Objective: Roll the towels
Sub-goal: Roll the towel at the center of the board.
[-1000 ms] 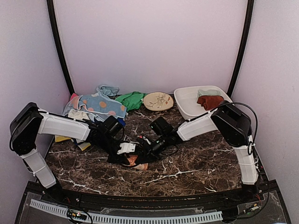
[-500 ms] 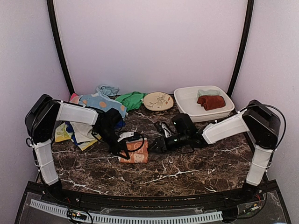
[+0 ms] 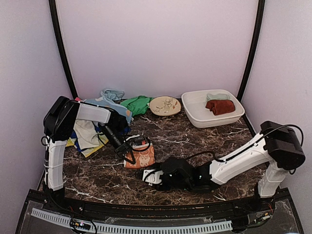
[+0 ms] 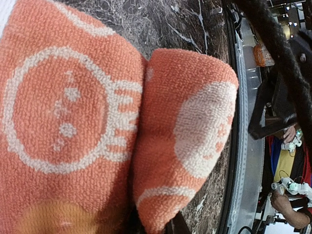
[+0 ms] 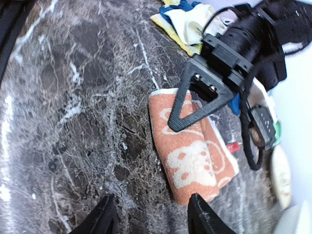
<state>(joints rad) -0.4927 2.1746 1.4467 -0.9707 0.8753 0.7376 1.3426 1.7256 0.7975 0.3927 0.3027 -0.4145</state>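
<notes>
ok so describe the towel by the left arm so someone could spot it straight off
On the dark marble table, look left of centre, just in front of the heap of loose towels. The orange towel lies there at the tip of the left pincer. Unlike its neighbours it is folded into a thick bundle, orange with cream circles.

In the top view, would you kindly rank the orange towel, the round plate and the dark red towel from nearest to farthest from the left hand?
1. Orange towel, beneath the left hand.
2. Round plate, back centre.
3. Dark red towel, in the tub at back right.
</notes>
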